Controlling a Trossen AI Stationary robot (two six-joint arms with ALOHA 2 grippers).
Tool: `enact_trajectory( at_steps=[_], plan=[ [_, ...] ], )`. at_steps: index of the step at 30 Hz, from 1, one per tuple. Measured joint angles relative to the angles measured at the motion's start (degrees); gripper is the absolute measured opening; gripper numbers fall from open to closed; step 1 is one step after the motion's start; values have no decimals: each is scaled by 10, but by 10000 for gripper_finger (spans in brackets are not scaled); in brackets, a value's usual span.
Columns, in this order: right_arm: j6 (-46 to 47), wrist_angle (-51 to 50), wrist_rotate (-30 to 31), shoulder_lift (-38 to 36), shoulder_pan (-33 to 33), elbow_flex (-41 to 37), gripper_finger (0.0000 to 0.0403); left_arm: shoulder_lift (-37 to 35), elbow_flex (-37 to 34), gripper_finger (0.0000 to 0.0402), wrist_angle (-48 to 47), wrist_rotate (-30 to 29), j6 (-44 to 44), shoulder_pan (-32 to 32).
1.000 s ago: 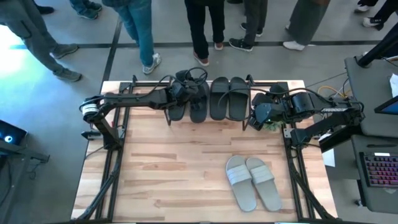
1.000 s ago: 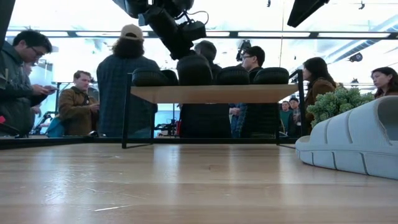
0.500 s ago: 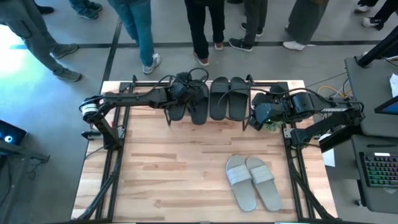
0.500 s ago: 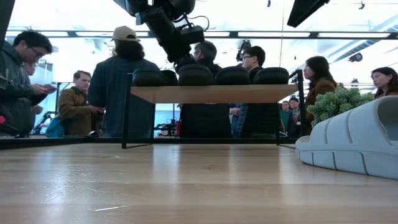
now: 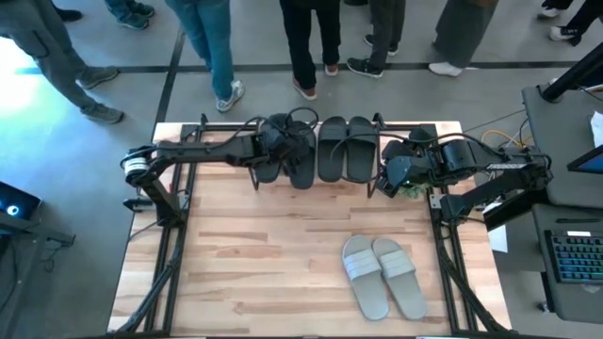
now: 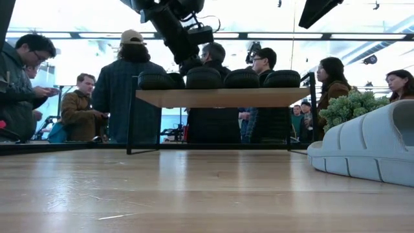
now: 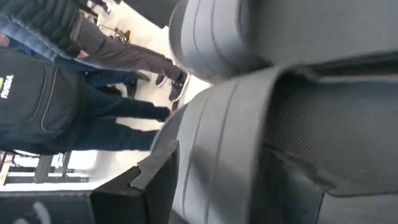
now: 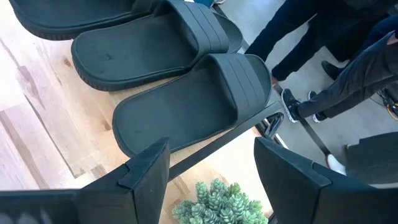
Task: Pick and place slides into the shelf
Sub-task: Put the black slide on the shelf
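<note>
Four dark slides lie side by side on the shelf's top board (image 6: 220,97) at the table's far edge. My left gripper (image 5: 285,141) reaches in from the left over the second dark slide (image 5: 301,158) from the left. Its fingers stand wide, so I read it as open. The slide's strap (image 7: 249,143) fills the left wrist view. My right gripper (image 8: 211,144) is open. It waits beside the shelf's right end, looking at the two rightmost dark slides (image 8: 186,118). Two light grey slides (image 5: 382,275) lie sole-down on the table, near right. My left gripper comes from above and the left at the strap of the second dark slide. One finger (image 7: 143,180) stands beside the strap's side; the strap hides the other. I cannot tell whether either finger touches it. The slide (image 6: 203,77) lies level on the top board.
A small green plant (image 5: 412,188) sits beside the shelf's right post, under my right gripper. People stand close behind the table's far edge. Bare wooden tabletop (image 5: 254,254) stretches in front of the shelf, left of the light grey pair.
My left gripper has lowered the second dark slide, which stood raised above its neighbours, onto the shelf's top board. It now lies level with the other three. The gripper has stayed just above it. My right arm has kept still.
</note>
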Motion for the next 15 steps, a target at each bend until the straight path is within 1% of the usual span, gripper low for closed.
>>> enact_trajectory(
  at_steps=[2, 7, 11, 15],
  plan=[
    [0, 0, 0, 0, 0, 0, 224, -1, 2, 202, 2, -2, 0, -4],
    [0, -1, 0, 0, 0, 0, 224, -2, 2, 202, 0, -38, 1, -10],
    [-1, -2, 0, 0, 0, 0, 224, -13, 2, 202, 0, -38, 1, -25],
    [-1, -4, 0, 0, 0, 0, 224, -28, 2, 202, -27, -38, -2, -47]
  ],
)
